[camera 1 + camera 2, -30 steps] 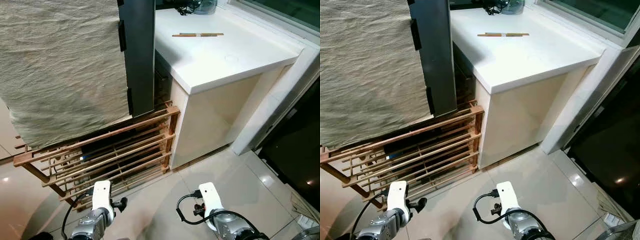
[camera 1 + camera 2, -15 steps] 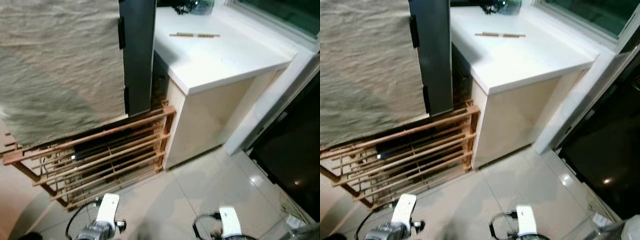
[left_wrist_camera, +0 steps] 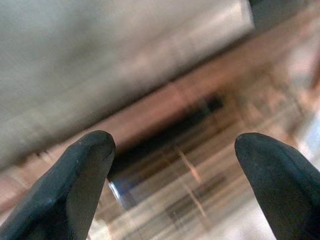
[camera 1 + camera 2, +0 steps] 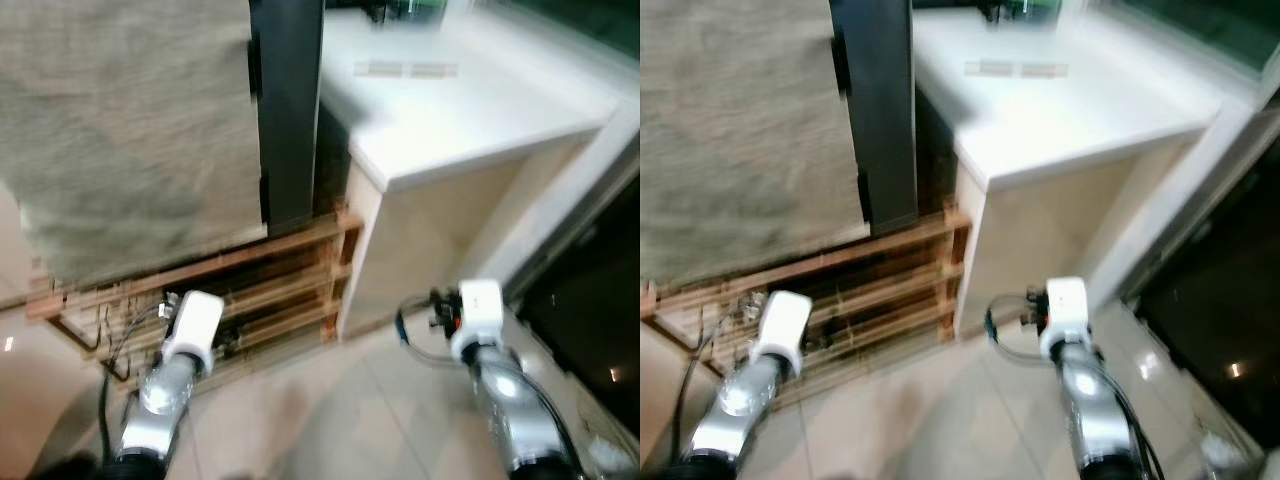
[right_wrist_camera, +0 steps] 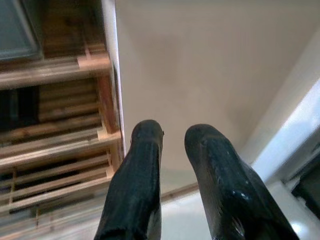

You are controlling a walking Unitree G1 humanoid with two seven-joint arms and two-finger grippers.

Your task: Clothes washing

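The robot appeared in transit; no laundry or washer was visible. The left gripper (image 3: 175,165) was spread wide toward the wooden rack (image 4: 250,290), the right gripper (image 5: 172,135) nearly closed, empty; next: locating clothes

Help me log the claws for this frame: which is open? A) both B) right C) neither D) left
D: the left claw has its fingers far apart before the wooden rack, while the right claw has its fingers nearly together, holding nothing.
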